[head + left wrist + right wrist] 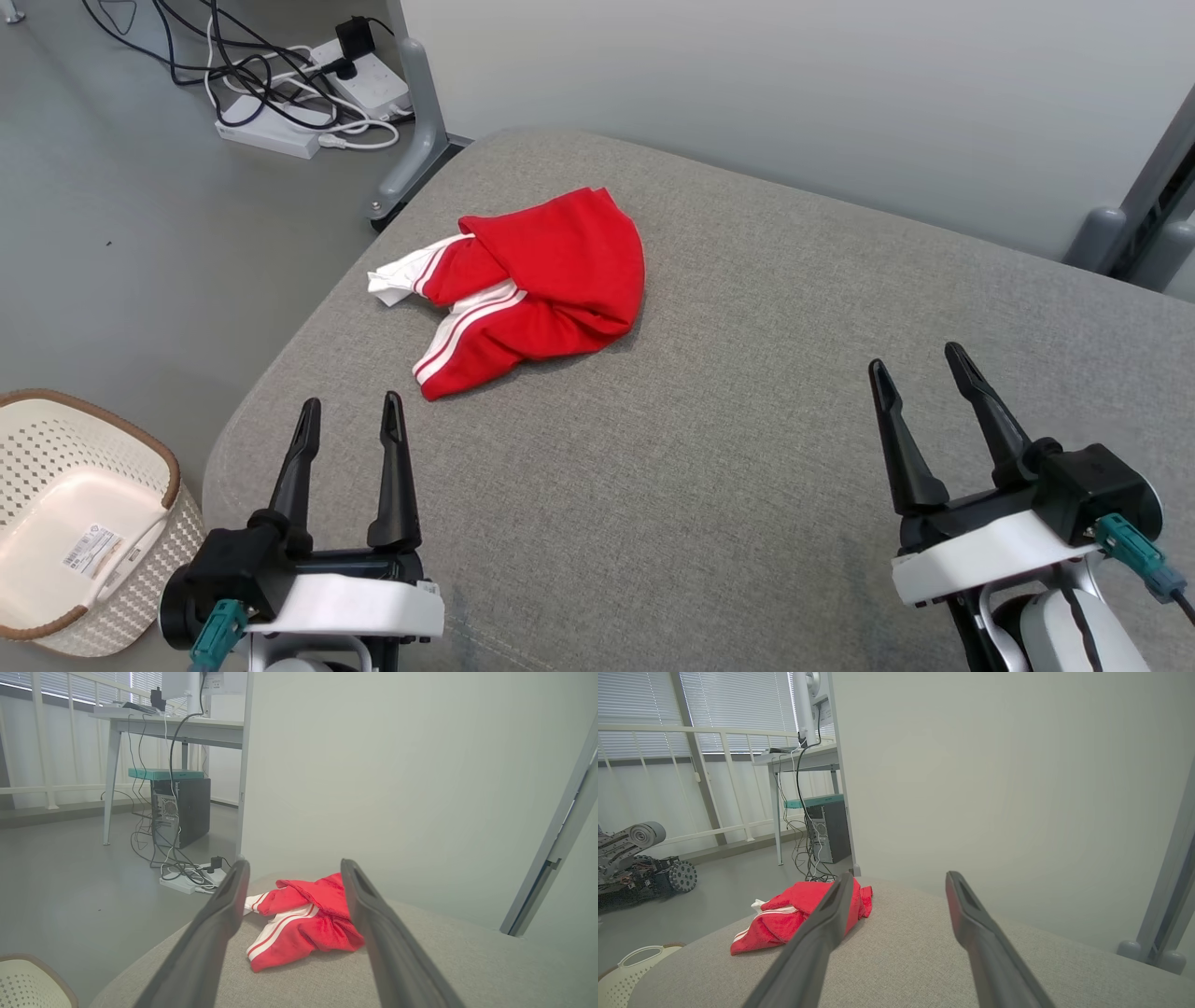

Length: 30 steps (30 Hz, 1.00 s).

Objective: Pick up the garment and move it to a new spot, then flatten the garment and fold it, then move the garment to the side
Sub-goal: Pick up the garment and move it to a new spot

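Observation:
The garment [541, 280] is a crumpled red piece with white stripes and a white edge, lying near the far left corner of the grey padded table [709, 485]. My left gripper [352, 409] stands open at the near left, well short of the garment. My right gripper [921, 358] stands open at the near right, farther from it. Through the left wrist view the garment [303, 924] lies ahead between my open left gripper's [294, 865] fingers. The right wrist view has the garment [794, 914] ahead to the left of my open right gripper [899, 877].
A white perforated basket [79, 523] stands on the floor left of the table. Power strips and tangled cables [299, 84] lie on the floor beyond the far left corner. A pale partition wall [794, 93] runs behind the table, with grey frame legs [420, 121].

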Available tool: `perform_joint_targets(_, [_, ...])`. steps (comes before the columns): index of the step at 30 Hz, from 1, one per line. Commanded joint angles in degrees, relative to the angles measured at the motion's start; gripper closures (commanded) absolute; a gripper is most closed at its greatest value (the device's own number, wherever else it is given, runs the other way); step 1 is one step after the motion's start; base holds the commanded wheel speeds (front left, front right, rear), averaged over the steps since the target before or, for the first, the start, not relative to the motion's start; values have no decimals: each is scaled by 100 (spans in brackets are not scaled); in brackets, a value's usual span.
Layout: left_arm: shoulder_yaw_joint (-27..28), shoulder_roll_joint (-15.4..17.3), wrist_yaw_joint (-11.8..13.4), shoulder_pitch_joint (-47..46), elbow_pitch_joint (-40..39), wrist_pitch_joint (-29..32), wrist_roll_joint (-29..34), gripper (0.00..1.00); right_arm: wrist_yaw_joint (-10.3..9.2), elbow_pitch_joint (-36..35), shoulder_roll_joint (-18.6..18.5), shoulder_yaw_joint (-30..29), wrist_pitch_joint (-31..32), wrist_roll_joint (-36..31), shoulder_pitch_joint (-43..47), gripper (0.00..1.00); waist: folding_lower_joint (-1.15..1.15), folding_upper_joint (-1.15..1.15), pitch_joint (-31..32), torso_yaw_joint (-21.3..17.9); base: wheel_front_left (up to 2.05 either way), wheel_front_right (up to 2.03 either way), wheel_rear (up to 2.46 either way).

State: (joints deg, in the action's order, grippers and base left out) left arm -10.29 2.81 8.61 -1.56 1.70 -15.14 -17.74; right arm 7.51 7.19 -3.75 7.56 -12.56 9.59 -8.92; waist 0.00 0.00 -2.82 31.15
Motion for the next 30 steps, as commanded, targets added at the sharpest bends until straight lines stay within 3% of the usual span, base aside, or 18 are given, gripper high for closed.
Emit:
perform_joint_targets(1, [13,19,0,35,-7,0,-7,0,-3,14,-31,-44,-36,-7,5,0,0,0,28,-14,0,0,0])
perform_joint_targets(12, [-45,19,-96,-153,121,1,-109,0,-3,-270,-10,-289,54,-129,287,0,0,0,-76,-56,0,0,0])
perform_joint_targets(18, [150,20,-227,-487,409,-1,-288,0,-3,-746,-106,-325,355,-268,233,0,0,0,-596,-253,0,0,0])
perform_joint_targets(24, [439,19,-483,-1050,874,1,-212,0,-3,-1148,-242,-93,649,-414,-25,0,0,0,-1291,-652,0,0,0])
perform_joint_targets(30, [663,408,-1067,-2020,1728,68,-337,0,-3,-1520,-395,93,854,-522,-336,0,0,0,-1971,-1092,0,0,0])
